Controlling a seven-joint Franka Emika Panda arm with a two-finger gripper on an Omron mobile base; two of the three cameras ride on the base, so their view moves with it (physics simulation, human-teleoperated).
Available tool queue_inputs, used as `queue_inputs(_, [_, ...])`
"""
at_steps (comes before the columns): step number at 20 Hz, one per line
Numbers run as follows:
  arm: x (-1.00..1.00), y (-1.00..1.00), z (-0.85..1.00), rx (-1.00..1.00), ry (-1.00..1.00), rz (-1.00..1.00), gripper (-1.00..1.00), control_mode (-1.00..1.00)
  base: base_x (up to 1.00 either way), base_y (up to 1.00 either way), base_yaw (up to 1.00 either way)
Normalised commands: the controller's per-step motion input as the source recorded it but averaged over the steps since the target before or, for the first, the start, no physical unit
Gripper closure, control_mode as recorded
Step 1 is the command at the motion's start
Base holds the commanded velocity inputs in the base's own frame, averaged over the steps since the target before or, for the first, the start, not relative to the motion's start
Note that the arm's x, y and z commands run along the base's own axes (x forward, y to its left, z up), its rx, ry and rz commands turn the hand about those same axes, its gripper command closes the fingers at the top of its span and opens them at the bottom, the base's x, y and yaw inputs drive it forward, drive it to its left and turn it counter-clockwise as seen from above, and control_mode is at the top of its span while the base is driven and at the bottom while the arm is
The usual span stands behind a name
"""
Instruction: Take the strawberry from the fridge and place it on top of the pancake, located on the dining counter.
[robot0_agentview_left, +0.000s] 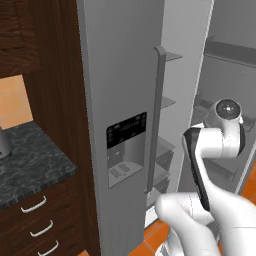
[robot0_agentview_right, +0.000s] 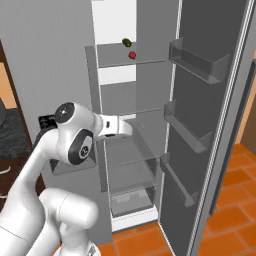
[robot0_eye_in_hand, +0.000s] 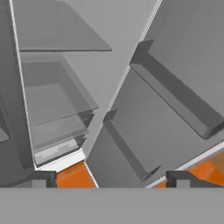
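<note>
1. The fridge stands with its right-hand door swung wide, its white interior and glass shelves on show in the right base view; the opening step looks done, while the fetching of the fruit has not begun

2. The strawberry sits untouched on an upper shelf deep inside the compartment, just beside a small dark green oblong item, which lies slightly above and behind it

3. The robot's gripper hangs empty, its jaws spread wide with nothing between them; the hand view looks down past the lower shelves and the door bins toward the orange floor, so the hand appears to be pointed well below the fruit

4. Still ahead, by this reading: raise and aim the hand at the upper shelf, pinch the strawberry, withdraw it, travel to the dining surface and set it on the pancake

5. In the left base view, the closed left-hand door with its black dispenser panel screens much of the interior, and the arm blocks part of the shelving

6. In the right base view, the hand's far end merges with the grey shelving and its fingers are hard to make out; the strawberry itself is tiny, and its exact resting contact with the shelf cannot be told
</note>
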Motion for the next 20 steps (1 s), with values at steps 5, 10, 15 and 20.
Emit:
queue_inputs(5, [-0.77, 0.91, -0.18, 0.14, 0.00, 0.00, -1.00, -1.00, 0.00, 0.00, 0.00])
queue_inputs(10, [-0.21, 0.40, -0.03, -0.01, 0.01, 0.02, -1.00, -1.00, 0.00, 0.00, 0.00])
queue_inputs(15, [0.07, 0.00, -0.02, 0.00, 0.00, 0.02, -1.00, 1.00, 0.23, -0.42, 0.21])
queue_inputs(20, [0.00, 0.00, 0.00, 0.00, 0.00, 0.00, -1.00, 1.00, 0.12, -0.70, 0.36])
